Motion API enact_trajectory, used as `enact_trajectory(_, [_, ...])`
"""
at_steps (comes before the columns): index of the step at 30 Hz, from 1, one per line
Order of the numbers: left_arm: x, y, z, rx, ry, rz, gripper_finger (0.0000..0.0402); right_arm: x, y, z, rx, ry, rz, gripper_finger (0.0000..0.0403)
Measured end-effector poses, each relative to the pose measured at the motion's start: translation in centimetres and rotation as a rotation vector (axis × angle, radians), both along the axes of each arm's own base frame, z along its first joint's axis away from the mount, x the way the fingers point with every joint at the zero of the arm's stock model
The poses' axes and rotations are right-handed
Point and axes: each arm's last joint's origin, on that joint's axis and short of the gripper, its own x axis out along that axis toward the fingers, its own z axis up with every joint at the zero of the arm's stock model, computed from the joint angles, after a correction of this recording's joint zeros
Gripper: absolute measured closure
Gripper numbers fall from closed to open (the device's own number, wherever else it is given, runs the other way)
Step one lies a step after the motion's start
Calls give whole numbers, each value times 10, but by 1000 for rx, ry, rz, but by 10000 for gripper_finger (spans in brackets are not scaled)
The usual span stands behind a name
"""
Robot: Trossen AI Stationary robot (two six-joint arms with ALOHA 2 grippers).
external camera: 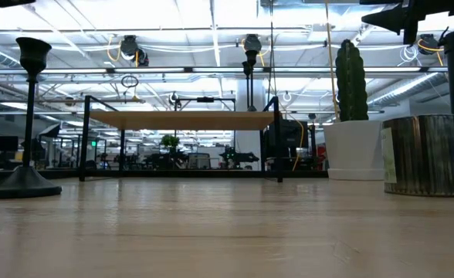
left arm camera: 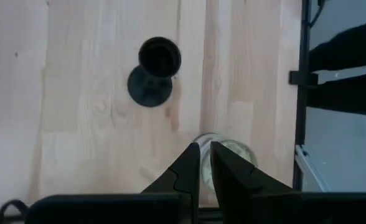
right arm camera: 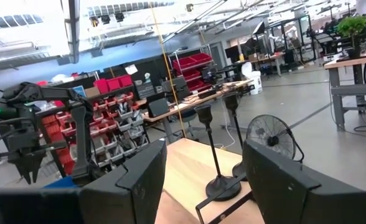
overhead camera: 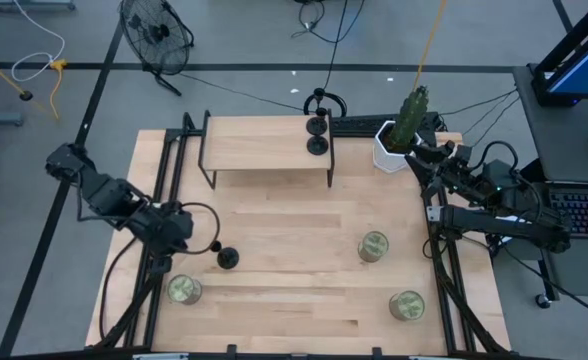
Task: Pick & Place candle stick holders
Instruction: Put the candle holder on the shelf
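Partly hidden behind the left gripper (left arm camera: 205, 163), fingers slightly apart, a round jar (left arm camera: 233, 151), near it one matte-black candle stick holder (overhead camera: 228, 258), two more holders (overhead camera: 317, 135) on the wooden shelf (overhead camera: 259, 143), right gripper (right arm camera: 205, 168) spread, empty, beside the cactus pot (overhead camera: 388, 150).

Four cameras cover one wooden table (overhead camera: 294, 220). The high view looks straight down from well above, taking in the whole tabletop and both arms. The low view sits at tabletop height, facing level across the wood toward a raised shelf (external camera: 182, 120) and the room behind. The left wrist view looks almost straight down from close above the table, past its own fingers. The right wrist view faces outward over the shelf into the room. The high, low and left wrist views share one candle stick holder (overhead camera: 228, 258) standing on the table.
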Motion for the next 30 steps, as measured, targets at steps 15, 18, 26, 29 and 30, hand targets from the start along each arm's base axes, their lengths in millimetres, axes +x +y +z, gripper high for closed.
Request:
enact_trajectory(15, [1, 0, -1, -18, -1, 283, 360, 0, 0, 0, -12, 8, -2, 195])
enact_trajectory(18, [1, 0, -1, -31, 5, 321, 360, 0, 0, 0, -12, 8, -2, 195])
enact_trajectory(26, [2, -1, -1, -63, 23, 423, 360, 0, 0, 0, -12, 8, -2, 195])
enact_trajectory(29, [2, -1, -2, -61, 20, 437, 360, 0, 0, 0, -12, 8, -2, 195])
enact_trajectory(30, [3, 0, -2, -52, 12, 445, 360, 0, 0, 0, -12, 8, -2, 195])
